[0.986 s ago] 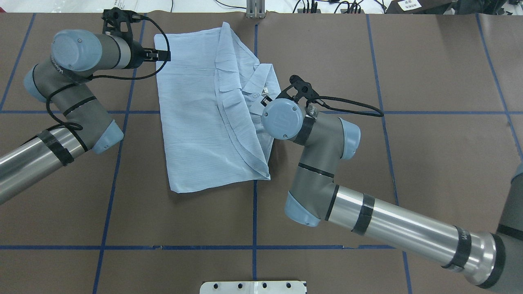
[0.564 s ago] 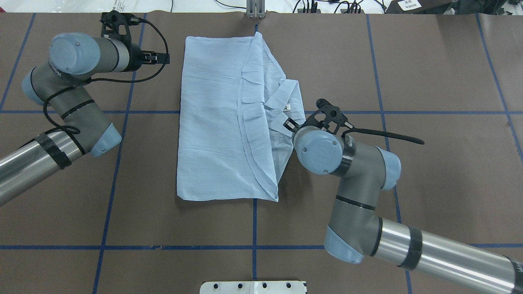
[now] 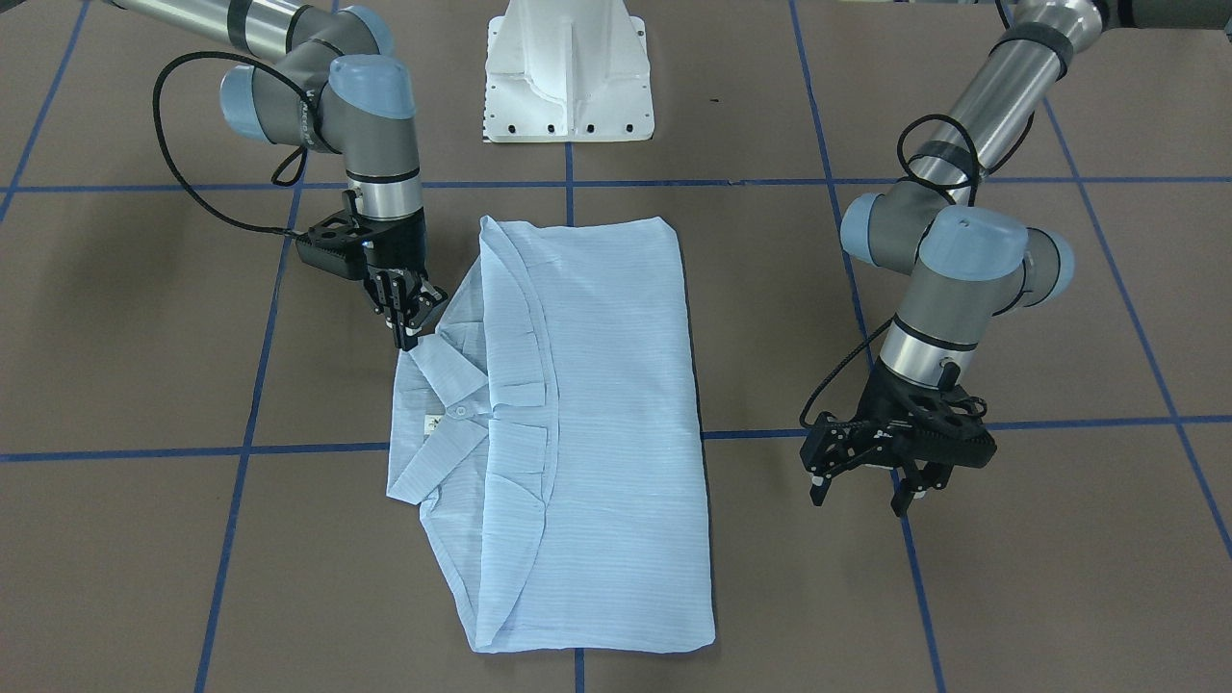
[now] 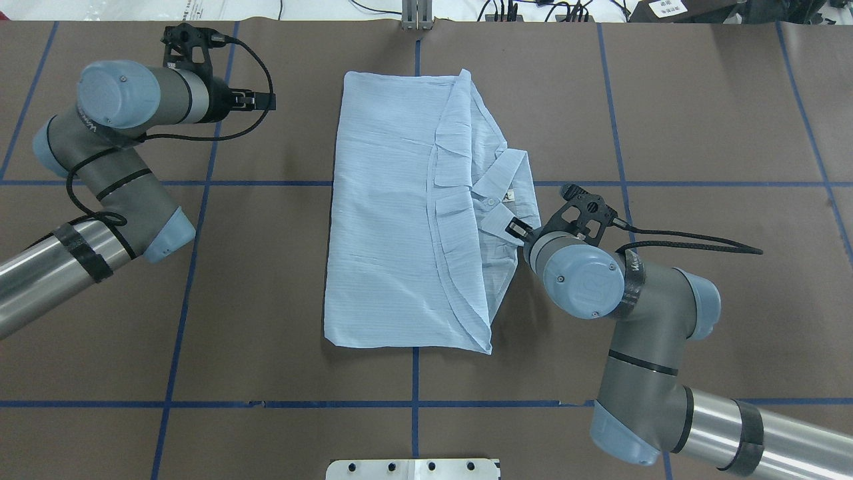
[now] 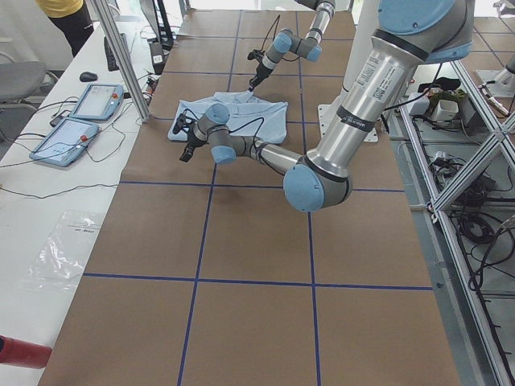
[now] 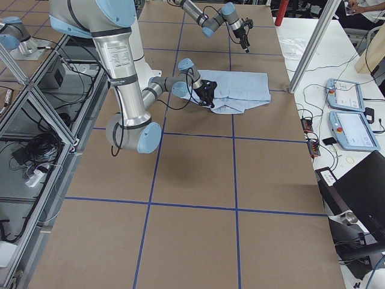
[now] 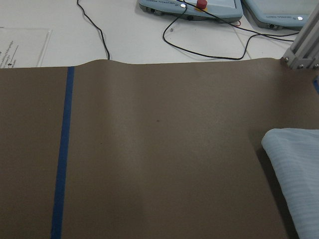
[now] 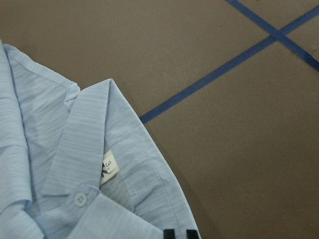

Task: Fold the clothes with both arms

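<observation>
The pale blue striped shirt [image 4: 400,220] lies folded lengthwise on the brown table, collar and neck label [image 4: 508,196] on its right side; it also shows in the front view [image 3: 597,433]. My right gripper [image 4: 516,229] is shut on the shirt's edge just below the collar, as the front view [image 3: 409,325] shows. In the right wrist view its closed tips [image 8: 180,234] sit at the collar [image 8: 84,144], beside a white button [image 8: 79,198]. My left gripper [image 3: 859,496] hangs open and empty above the table, left of the shirt in the overhead view [image 4: 266,101]. The left wrist view shows only a shirt corner [image 7: 296,169].
The white pedestal base [image 3: 568,77] stands at the robot's side of the table. Blue tape lines [image 4: 414,380] grid the brown table. An aluminium post [image 4: 416,13] stands at the far edge, with pendant tablets [image 7: 189,5] and cables on the white table beyond.
My right gripper has dragged the shirt toward the robot's right and slightly nearer the robot. The shirt now lies well apart from the left gripper, which has barely moved.
</observation>
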You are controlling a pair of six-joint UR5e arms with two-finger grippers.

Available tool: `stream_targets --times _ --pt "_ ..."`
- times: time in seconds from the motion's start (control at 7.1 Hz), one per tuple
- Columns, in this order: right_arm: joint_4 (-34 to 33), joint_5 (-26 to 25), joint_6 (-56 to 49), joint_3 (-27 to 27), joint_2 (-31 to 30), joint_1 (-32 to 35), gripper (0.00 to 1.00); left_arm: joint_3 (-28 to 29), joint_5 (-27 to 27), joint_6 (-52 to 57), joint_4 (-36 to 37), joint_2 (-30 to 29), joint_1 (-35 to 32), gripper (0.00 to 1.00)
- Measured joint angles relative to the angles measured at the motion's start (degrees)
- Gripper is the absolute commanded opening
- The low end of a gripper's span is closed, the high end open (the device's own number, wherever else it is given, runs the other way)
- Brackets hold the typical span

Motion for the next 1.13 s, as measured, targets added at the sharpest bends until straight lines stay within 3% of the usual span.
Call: stream_targets --times 0.14,0.56,1.13 --pt "-2.2 0.5 -3.0 0.1 2.0 0.6 1.00 -0.1 -0.1 0.1 0.0 0.0 0.0 1.00" --pt "-19.0 3.1 -11.2 -1.3 16.3 1.1 1.00 -0.3 -0.2 0.5 0.0 0.0 0.0 1.00" --pt "-17.8 3.4 -19.2 -2.5 20.0 1.0 0.99 -0.7 -0.1 0.4 0.0 0.3 0.0 1.00"
